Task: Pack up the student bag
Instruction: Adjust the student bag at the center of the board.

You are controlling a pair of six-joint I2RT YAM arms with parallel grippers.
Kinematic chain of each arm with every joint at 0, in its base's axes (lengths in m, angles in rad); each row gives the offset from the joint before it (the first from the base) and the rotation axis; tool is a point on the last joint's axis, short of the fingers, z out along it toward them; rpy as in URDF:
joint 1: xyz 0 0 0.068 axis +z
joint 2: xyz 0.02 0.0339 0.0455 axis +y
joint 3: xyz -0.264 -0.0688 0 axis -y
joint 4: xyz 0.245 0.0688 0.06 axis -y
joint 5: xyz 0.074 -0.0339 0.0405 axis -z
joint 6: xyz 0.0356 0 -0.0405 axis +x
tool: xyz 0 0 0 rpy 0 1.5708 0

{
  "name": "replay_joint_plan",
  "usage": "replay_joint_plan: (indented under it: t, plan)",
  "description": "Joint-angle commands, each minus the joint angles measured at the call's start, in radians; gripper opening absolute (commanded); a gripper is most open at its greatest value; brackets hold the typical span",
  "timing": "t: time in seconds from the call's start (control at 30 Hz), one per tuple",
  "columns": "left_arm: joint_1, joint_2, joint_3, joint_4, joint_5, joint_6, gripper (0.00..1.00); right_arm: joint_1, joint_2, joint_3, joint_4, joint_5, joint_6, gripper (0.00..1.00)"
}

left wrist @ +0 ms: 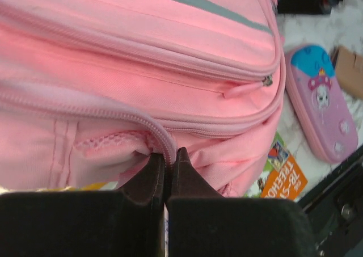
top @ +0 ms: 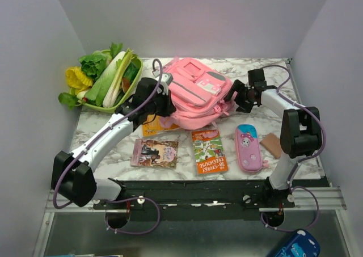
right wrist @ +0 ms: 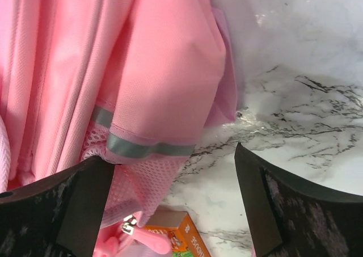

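Now | marble table (top: pixel 238 64), plain white walls (top: pixel 198 19) on three sides | green tray (top: pixel 108 106) at far-left corner holds leafy greens (top: pixel 105 78) | bag (top: pixel 195 95) lies mid-table toward the back | my left gripper (left wrist: pixel 165 166) pinches bag's zipper edge | my right gripper (right wrist: pixel 173 160) gapes wide beside bag's mesh pocket

White marble-look table (top: pixel 255 70) w/ grey veins is sitting in a plain booth: pale grey back wall (top: pixel 193 19) is rising behind the table's far edge, left wall (top: pixel 28 70) & right wall (top: pixel 340 58) are closing in on either side of it. Metal rail (top: pixel 323 197) is running along the table's near edge, a grey surface (top: pixel 198 240) is showing below that edge, & light is falling soft & even over the tabletop.
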Motion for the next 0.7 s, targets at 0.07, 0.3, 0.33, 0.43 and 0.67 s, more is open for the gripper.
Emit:
replay_joint_plan:
  t: [0.07, 0.3, 0.33, 0.43, 0.67]
  plan:
    - [-0.234, -0.083, -0.105, -0.168, 0.242, 0.180, 0.00, -0.005, 0.020, 0.057, 0.025, 0.072, -0.003, 0.94]
    - [-0.314, -0.010, -0.037, -0.311, 0.236, 0.438, 0.36, -0.005, -0.030, 0.038, -0.004, 0.140, -0.038, 0.98]
    - [-0.314, -0.005, -0.021, -0.329, 0.241, 0.485, 0.47, -0.005, -0.036, 0.040, -0.013, 0.144, -0.046, 0.98]
    - [-0.316, 0.006, 0.078, -0.436, 0.280, 0.574, 0.64, -0.007, -0.067, 0.037, -0.019, 0.155, -0.057, 1.00]
    - [-0.314, -0.008, 0.223, -0.570, 0.218, 0.811, 0.78, -0.001, -0.121, 0.022, -0.032, 0.156, -0.077, 1.00]
